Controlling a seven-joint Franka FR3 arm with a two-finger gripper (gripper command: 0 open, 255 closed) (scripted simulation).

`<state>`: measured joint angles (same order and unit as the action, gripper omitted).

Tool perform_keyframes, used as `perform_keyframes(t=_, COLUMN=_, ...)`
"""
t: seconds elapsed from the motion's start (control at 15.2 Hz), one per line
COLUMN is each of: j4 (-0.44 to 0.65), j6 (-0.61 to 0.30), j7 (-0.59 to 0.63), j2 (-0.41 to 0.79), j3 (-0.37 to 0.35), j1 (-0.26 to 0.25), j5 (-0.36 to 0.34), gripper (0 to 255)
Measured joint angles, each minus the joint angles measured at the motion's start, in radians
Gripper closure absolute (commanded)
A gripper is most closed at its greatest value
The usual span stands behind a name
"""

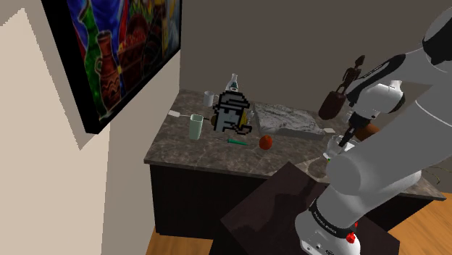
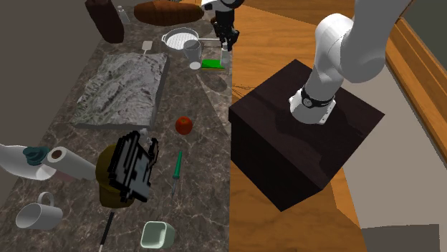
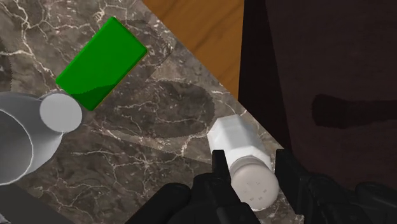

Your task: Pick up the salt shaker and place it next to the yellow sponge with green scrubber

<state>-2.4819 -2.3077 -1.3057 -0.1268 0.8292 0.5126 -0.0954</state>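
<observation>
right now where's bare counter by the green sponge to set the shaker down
Bare counter lies between the green sponge and the front edge, running on toward the red ball. The sponge's inner side is crowded: a white cylinder and grey cup.

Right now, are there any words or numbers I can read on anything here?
No text can be read.
The base ring of the arm has tiny white marks, too small to read.
The salt shaker, green sponge and painting carry no writing that shows.
</observation>
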Motion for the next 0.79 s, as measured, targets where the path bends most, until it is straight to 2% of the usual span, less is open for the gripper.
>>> perform_keyframes(t=0.53, j4=-0.025, j6=-0.119, j7=-0.109, j2=0.135, j3=0.02, j1=-0.02, j5=0.138, gripper=255)
perform_keyframes(t=0.79, j4=-0.031, j6=-0.171, j7=-0.18, j2=0.211, j3=0.007, j1=-0.016, j5=0.233, gripper=255)
